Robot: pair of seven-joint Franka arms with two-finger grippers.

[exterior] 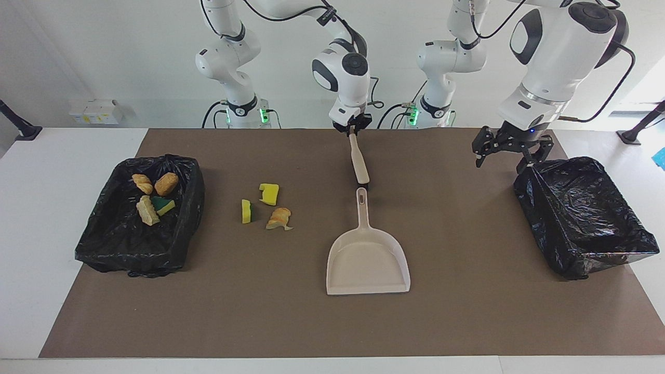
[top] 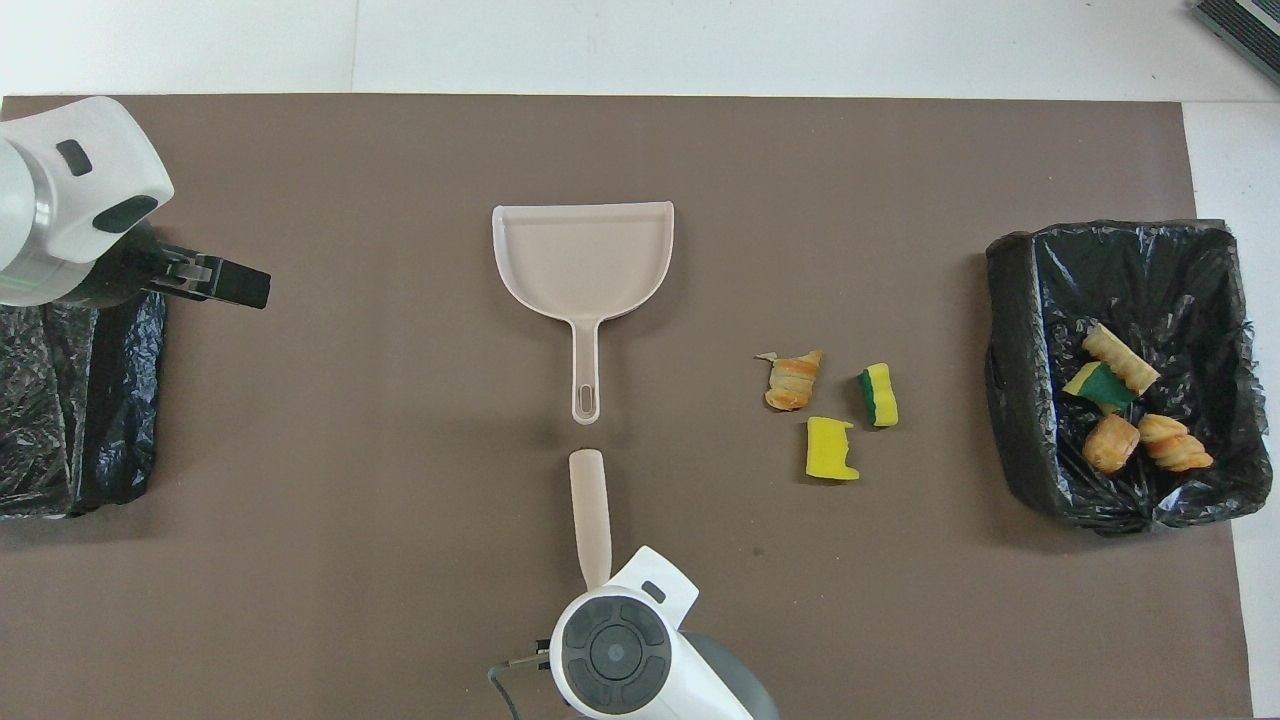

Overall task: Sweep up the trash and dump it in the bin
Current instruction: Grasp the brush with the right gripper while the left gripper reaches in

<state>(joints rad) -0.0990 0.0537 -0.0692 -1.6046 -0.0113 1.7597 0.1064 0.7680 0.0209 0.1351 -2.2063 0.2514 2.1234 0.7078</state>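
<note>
R gripper [exterior: 353,130] top centre of facing view, clamped on beige plastic brush [exterior: 359,161] handle; L gripper [exterior: 506,155] spread wide, upper right, holding nothing.

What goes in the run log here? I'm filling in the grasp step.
right gripper: shut on brush handle | left gripper: open, over bin corner | dustpan: untouched | three scraps: unswept

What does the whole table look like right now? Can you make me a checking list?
Surface: brown mat on a white table.
Job's things: three scraps loose on the mat; four scraps in the lined bin at the right arm's end; second lined bin empty; dustpan flat; brush.
Clutter: nothing seen.
End effectors: right end effector shut on the brush; left end effector open, over the second lined bin's edge.
Cables: black cables by the arm bases.
Surroundings: white wall.
</note>
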